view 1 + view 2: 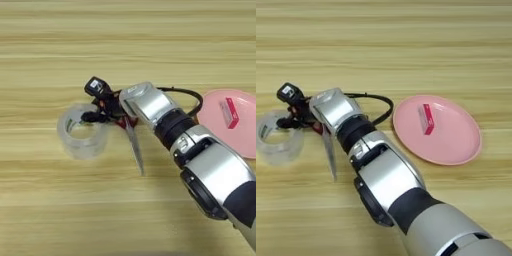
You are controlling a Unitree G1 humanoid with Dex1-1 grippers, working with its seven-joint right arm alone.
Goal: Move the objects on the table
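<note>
Four task objects show on the light wooden surface point(125, 40): a wide clear tape roll point(82, 131), red-handled scissors point(134, 145), a pink oval plate point(437, 131), and a small pink-red flat bar point(426, 119) lying inside the plate. The black two-fingered gripper point(97, 107) on the silver forearm point(150, 106) reaches from lower right to the tape roll's right rim, just beside the scissors' handle end; its fingers are at the rim, not on the red handles. The scissors lie between roll and plate, long axis near vertical in the picture, handles toward the far side, closed blade tip pointing toward the robot and slightly right. The bar's long axis runs likewise, tilted a little. Judged step: moving the tape roll. To do it well, grip the roll's rim firmly and keep it clear of the scissors.
</note>
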